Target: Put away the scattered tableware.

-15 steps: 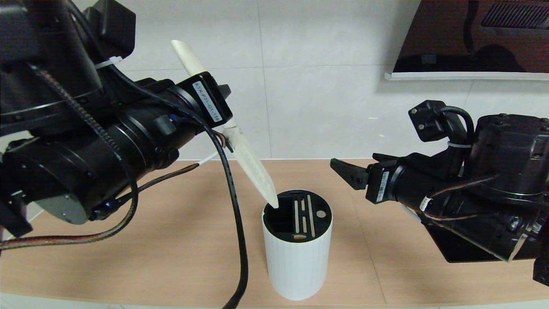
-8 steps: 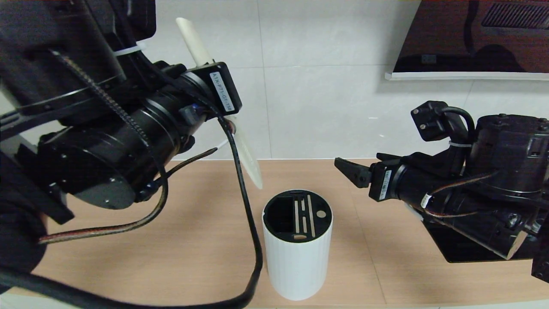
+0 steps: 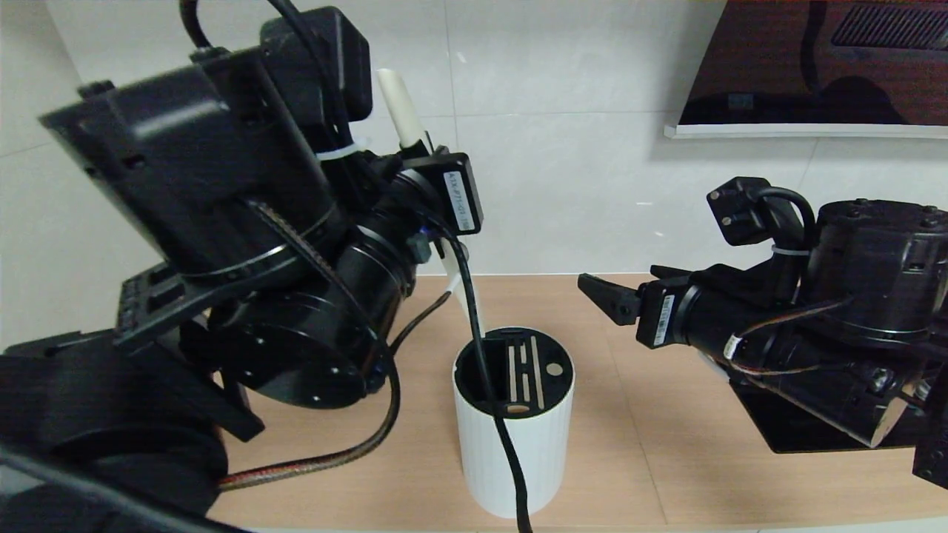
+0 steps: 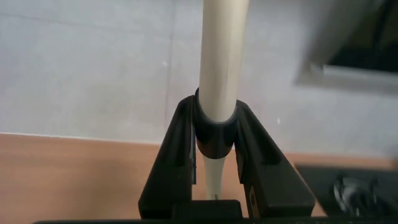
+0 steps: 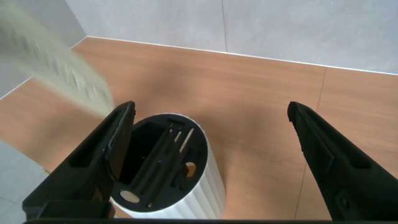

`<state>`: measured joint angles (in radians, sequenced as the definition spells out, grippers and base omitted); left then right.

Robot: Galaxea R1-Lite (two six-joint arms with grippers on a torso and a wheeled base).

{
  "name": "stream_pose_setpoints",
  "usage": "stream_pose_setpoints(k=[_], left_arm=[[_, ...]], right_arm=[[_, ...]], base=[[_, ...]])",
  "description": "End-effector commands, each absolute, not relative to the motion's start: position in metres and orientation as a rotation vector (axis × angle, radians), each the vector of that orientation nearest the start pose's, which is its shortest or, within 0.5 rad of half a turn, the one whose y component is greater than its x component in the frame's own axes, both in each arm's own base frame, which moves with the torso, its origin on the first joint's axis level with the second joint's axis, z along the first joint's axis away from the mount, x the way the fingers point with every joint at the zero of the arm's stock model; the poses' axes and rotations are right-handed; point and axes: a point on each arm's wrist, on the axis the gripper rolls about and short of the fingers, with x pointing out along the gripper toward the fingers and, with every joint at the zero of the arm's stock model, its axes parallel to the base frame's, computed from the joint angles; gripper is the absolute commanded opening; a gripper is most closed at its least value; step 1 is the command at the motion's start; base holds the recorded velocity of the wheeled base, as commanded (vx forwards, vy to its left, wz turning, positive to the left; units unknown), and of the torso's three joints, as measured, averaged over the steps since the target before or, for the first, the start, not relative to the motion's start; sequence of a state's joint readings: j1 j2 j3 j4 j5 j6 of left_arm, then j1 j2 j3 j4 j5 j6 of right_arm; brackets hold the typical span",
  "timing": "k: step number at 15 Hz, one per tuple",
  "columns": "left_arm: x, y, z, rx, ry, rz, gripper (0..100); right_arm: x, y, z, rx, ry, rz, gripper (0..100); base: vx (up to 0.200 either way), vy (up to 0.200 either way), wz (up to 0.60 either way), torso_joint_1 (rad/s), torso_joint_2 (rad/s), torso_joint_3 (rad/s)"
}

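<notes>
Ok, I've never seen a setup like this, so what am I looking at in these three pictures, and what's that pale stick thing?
It is a two-armed robot working at a wooden counter. The wide picture comes from a camera on its head. The other two come from cameras on its wrists, each looking along that arm's claw. The left claw is shut on the handle of a cream knife, whose blade points down toward a white cylindrical holder. The holder has a black slotted top and stands on the counter. The right claw is open and holds nothing, off to the holder's right.

Knife (image 3: 401,112) in the left claw (image 4: 215,134) more upright, tip back down near the holder's (image 3: 515,437) rim.
</notes>
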<state>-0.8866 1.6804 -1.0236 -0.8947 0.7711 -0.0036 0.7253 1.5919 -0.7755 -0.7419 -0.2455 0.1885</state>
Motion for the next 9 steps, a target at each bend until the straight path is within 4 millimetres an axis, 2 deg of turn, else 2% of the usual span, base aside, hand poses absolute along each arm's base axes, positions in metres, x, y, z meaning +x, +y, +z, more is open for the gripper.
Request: stream_pose_setpoints(k=[1, 6, 9], left_arm=[[0.211, -0.241, 0.258, -0.145, -0.125, -0.129, 0], [0.214, -0.247, 0.251, -0.142, -0.117, -0.132, 0], [0.218, -0.252, 0.239, -0.131, -0.093, -0.134, 0]], right_arm=[[0.215, 0.184, 0.216, 0.148, 0.115, 0.472, 100], [0.215, 0.184, 0.216, 0.149, 0.113, 0.472, 100], [0.215, 0.184, 0.215, 0.147, 0.116, 0.471, 100]], base=[[0.000, 0.000, 0.00, 0.000, 0.00, 0.000], [0.000, 0.000, 0.00, 0.000, 0.00, 0.000], [0.000, 0.000, 0.00, 0.000, 0.00, 0.000]])
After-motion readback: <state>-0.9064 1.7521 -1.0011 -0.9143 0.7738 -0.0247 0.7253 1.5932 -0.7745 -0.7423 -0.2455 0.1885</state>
